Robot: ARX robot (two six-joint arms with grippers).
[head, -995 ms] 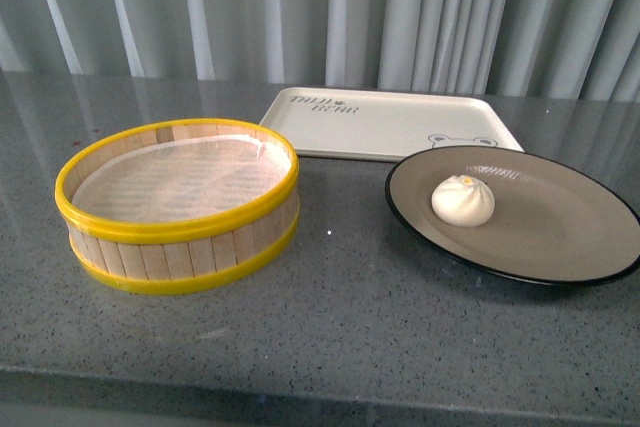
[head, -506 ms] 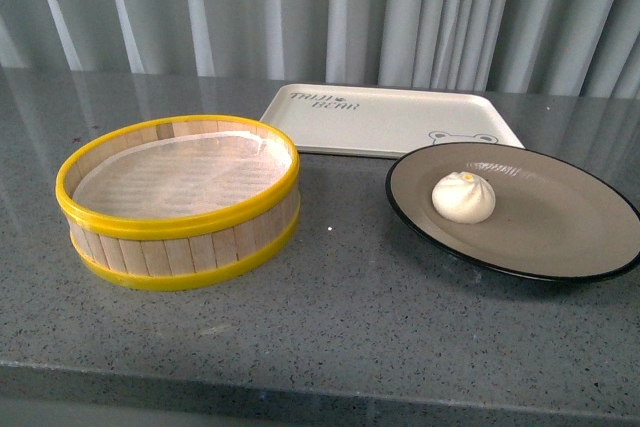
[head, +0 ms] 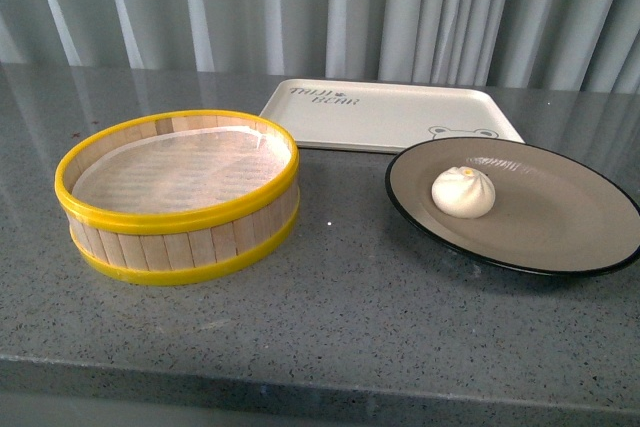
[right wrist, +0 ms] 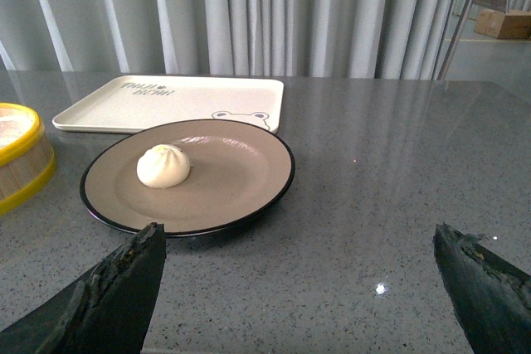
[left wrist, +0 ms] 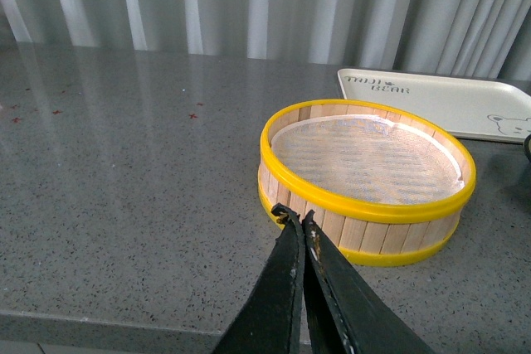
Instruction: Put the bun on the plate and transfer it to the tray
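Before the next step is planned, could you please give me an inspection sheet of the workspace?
Surface: grey speckled countertop.
Job's things: bun sits on plate; plate on the countertop in front of tray, not on it; tray bare.
Clutter: yellow-rimmed steamer basket, paper-lined, holding no bun.
Hands: left hand shut, empty; right hand open, empty.
Cables: nothing seen.
Surroundings: grey curtain behind.
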